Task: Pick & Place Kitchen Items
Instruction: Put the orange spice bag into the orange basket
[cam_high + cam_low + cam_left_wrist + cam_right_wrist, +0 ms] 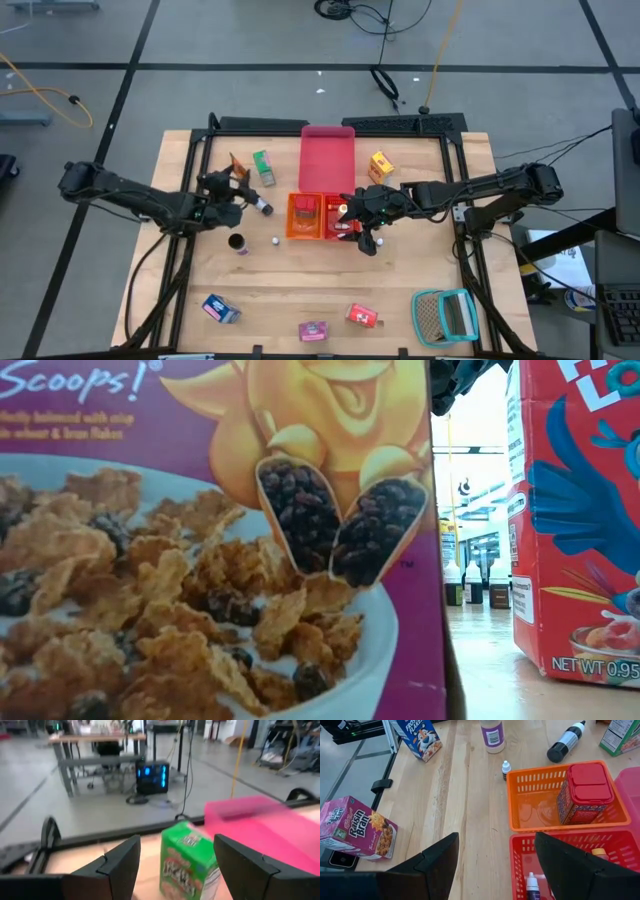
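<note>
Wooden table (330,275) seen from above, with two dark robot arms reaching in from either side. Left gripper (232,190) hovers over the back left part of the table, its two fingers spread wide and holding nothing; through its wrist camera a small green cardboard box (187,865) stands upright just ahead, framed between the fingers, beside a long pink plastic tray (260,825). Right gripper (362,212) hangs over the middle of the table, fingers also wide apart and empty, above a red slotted basket (570,865) that holds a tiny dropper bottle (532,885). Touching it is an orange slotted basket (540,800) containing a red-lidded jar (582,792). Nearby on the bare wood lie a dark bottle with a white cap (564,742) and a white-labelled purple bottle (492,735). Near the front edge rest a blue cereal box (220,308), a pink raisin bran box (313,330) and a red box (362,316); a yellow box (380,166) sits at the back.
</note>
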Robot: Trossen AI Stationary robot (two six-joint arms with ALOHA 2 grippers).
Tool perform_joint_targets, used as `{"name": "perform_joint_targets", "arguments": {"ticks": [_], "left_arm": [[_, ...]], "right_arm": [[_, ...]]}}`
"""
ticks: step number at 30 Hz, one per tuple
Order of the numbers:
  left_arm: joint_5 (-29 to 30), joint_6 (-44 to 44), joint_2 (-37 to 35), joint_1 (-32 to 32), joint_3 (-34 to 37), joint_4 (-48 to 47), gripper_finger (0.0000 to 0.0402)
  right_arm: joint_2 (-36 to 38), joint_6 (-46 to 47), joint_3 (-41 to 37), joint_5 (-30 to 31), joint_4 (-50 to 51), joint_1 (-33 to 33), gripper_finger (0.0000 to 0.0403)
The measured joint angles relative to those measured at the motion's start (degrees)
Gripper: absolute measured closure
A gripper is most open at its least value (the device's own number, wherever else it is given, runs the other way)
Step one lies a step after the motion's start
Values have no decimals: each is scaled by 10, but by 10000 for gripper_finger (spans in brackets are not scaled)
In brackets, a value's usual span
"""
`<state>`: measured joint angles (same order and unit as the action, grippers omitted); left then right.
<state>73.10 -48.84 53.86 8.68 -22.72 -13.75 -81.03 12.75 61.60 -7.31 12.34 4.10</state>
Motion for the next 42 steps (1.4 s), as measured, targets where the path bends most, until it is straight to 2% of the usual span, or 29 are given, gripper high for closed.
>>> {"name": "perform_joint_targets", "arguments": {"ticks": [9, 19, 24, 29, 36, 42], "left_arm": [[-102, -109, 0, -74, 0, -90, 147], [-194, -108, 2, -139, 0, -92, 147], [-203, -90, 2, -159, 0, -92, 156], [-210, -75, 2, -177, 0, -92, 229], [-239, -33, 2, -186, 0, -92, 384], [-240, -22, 2, -186, 0, -91, 398]], "right_arm": [[0, 0, 0, 0, 0, 0, 149], [0, 0, 0, 2, 0, 0, 149], [0, 0, 0, 2, 0, 0, 149], [0, 0, 0, 2, 0, 0, 149], [0, 0, 0, 2, 0, 0, 149], [0, 0, 0, 2, 0, 0, 149]]}}
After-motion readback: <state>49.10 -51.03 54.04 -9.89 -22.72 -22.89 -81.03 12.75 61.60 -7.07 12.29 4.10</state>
